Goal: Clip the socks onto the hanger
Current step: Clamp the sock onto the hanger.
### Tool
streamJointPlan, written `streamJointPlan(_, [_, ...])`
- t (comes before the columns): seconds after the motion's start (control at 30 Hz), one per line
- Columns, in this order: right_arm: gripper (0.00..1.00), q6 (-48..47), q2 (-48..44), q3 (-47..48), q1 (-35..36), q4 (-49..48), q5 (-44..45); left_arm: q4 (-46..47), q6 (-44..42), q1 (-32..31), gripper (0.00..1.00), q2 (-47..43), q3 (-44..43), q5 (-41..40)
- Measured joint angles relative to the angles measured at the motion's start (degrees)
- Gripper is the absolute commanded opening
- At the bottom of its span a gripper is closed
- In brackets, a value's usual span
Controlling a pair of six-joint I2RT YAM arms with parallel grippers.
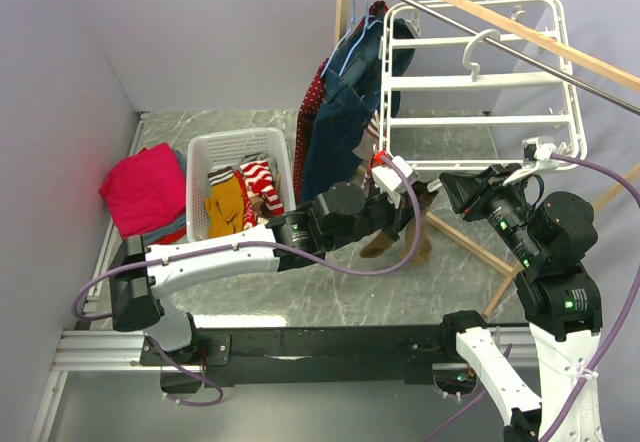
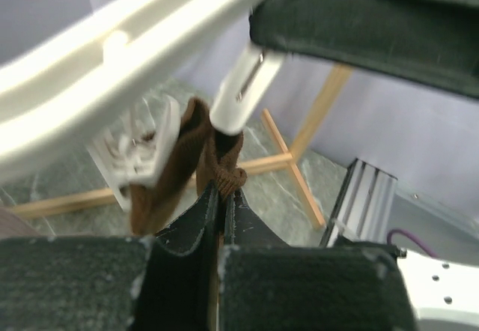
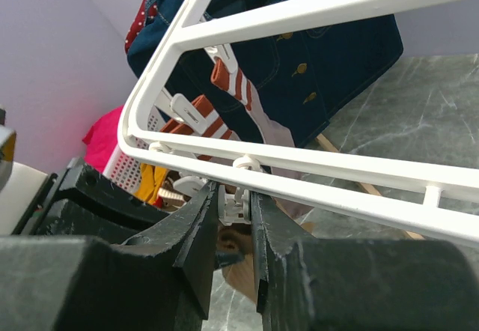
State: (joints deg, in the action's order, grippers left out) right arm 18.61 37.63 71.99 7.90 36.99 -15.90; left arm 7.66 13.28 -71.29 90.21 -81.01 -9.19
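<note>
Nearest the lens, dark fingers (image 2: 187,234) of the left gripper (image 2: 222,191), pressed together on the ribbed cuff of a brown sock (image 2: 176,166). Sock bunched straight above those fingertips, folded over to the left and drooping, just under the rim of the white hanger (image 2: 97,61). Upper edge of the cuff touching the lower end of a white clip (image 2: 238,95). A second clip (image 2: 138,151) flat against the sock's left fold.

From the right wrist, fingers (image 3: 183,234) of the right gripper (image 3: 234,195) set to a narrow slot around the white clip below the hanger's near bar, seemingly touching it on both sides. Behind the bars, red-and-white striped socks (image 3: 224,84) pegged in front of a navy garment (image 3: 329,54).

From above, both grippers close together beneath the hanger's lower left corner. Hanger hung on a wooden rack (image 1: 470,7). White basket (image 1: 200,147) and pink cloth (image 1: 145,192) off to the left on the marble-patterned table (image 1: 400,292).
</note>
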Motion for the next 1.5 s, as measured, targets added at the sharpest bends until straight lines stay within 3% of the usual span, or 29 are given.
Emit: streamJointPlan(1.5, [0.0,3.3,0.0,0.0,0.0,1.4,6.8,4.1,-3.9,-1.9,0.01,0.8,-1.5,-7.6])
